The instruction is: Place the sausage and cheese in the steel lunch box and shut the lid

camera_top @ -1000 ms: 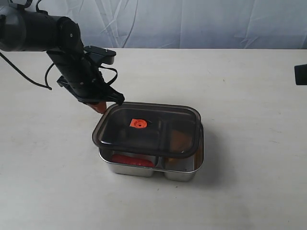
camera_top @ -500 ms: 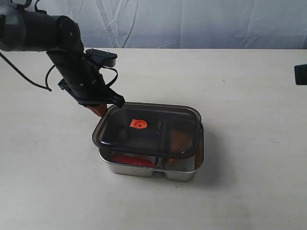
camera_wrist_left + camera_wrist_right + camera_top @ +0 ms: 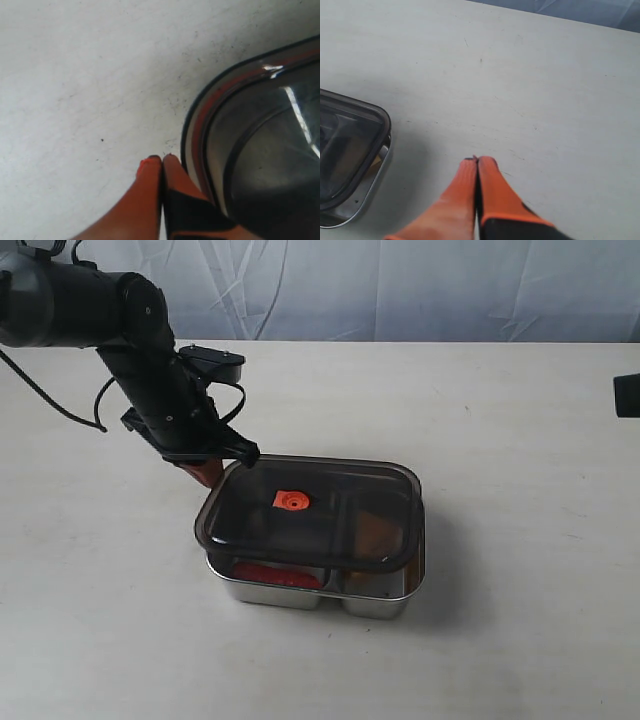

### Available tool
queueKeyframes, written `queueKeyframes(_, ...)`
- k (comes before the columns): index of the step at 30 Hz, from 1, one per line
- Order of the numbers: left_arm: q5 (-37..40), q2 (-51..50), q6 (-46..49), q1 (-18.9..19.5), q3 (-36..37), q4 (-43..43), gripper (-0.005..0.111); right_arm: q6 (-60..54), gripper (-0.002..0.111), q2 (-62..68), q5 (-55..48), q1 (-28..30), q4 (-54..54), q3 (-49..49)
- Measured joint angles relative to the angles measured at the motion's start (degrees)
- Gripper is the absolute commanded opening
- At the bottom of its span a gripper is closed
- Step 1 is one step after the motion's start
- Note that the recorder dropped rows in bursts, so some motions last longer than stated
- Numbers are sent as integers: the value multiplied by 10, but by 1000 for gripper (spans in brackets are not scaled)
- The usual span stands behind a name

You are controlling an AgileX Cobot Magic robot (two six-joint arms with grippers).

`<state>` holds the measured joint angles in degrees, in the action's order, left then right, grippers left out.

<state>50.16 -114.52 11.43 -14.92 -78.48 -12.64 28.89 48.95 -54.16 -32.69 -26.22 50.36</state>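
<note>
Left gripper (image 3: 161, 159): fingers pressed together, nothing held, tips just beside a rounded corner of the lid (image 3: 260, 150); contact unclear. Lid lies skewed on the steel lunch box (image 3: 380, 598), with one long edge of the box exposed. Past the tips, under the lid: sausage (image 3: 275, 573) in one compartment, cheese (image 3: 373, 532) dimly visible in the other. Right gripper (image 3: 476, 160): closed, empty, above the table (image 3: 545, 75), box well off to its side.

lid (image 3: 345, 515): smoky dark, orange tab (image 3: 291, 500) | steel lunch box (image 3: 380, 602): silver | sausage (image 3: 275, 574): red | table (image 3: 520, 440): off-white | left hand (image 3: 161, 159): orange
</note>
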Motion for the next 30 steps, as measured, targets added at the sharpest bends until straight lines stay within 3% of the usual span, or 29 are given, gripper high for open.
queueKeyframes(30,45,21,15,0,-1,-29,0,0,-1,0,0,0,-5,0)
